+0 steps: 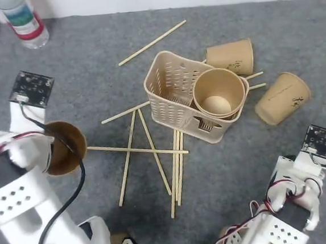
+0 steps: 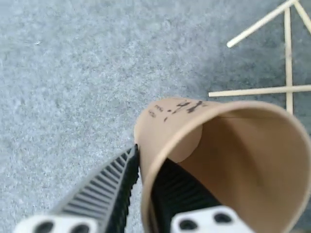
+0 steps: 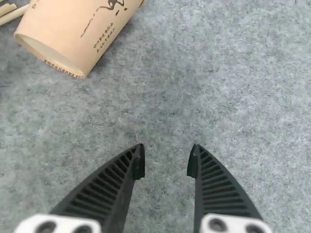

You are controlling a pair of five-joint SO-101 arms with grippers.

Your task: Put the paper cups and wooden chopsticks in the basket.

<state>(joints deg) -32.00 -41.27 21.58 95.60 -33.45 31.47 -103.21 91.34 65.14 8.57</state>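
currently one paper cup (image 2: 228,160) is held by the left gripper (image 2: 147,167), well apart from the basket (image 1: 170,107) and on the side away from the two lying cups. the jaws are closed to a narrow gap on the cup's thin wall, with one finger (image 2: 109,194) outside and the other inside the mouth. the right gripper (image 3: 165,162) is parked partly open over the grey carpet (image 3: 243,87), with nothing between its jaws, past the lying cup (image 1: 282,97) that rests just beside the basket. a seated cup (image 1: 219,94) is already upright inside the basket, and a third cup (image 1: 231,57) lies on its side against the basket's far wall. wooden chopsticks (image 1: 148,149) are fanned between the basket and the held cup, and a stray chopstick (image 1: 153,42) lies farther off.

a slip is judged the main risk. the wall is pinched near the rim alone, so the cup could be crushed, or could swing loose while it is carried. the seated cup takes up much of the basket, so the held cup could catch the rim and tip the light basket. chopsticks lying against the basket could also be dragged.

the grip itself, one finger in and one out, is read from the left wrist view. the route to the basket and the free space inside it are given by the high view. the right jaws' gap is read from the right wrist view.
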